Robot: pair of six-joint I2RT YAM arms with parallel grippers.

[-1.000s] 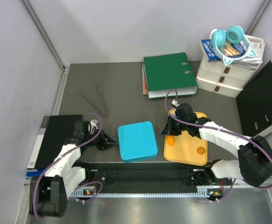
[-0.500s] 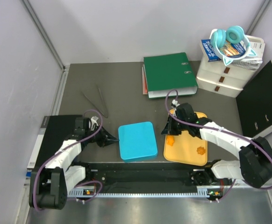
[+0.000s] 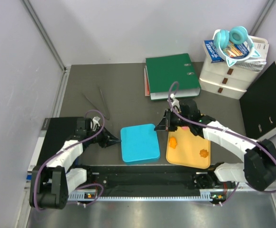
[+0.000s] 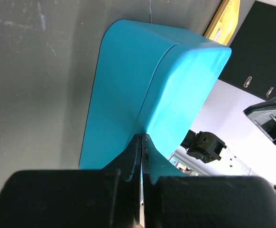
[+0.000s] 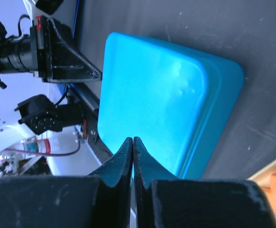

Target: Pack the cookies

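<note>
Pressed together and empty, the left end effector (image 3: 116, 142) and right end effector (image 3: 160, 128) flank the blue box (image 3: 139, 144) beside the tray (image 3: 190, 159) of cookies (image 3: 173, 142).

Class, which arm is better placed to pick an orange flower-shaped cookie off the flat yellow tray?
Probably right: the right gripper, shut, hangs beside the yellow tray, near an orange cookie; the left gripper is beyond the blue box.

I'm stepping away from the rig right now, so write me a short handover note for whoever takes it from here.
Left tool: shut, empty, tip at the left side of the blue box.
Right tool: shut, empty, by the box's far right corner.
Two orange cookies lie on the yellow tray.
Done: nothing packed in view; box closed.
To do: open box, pack cookies.
</note>
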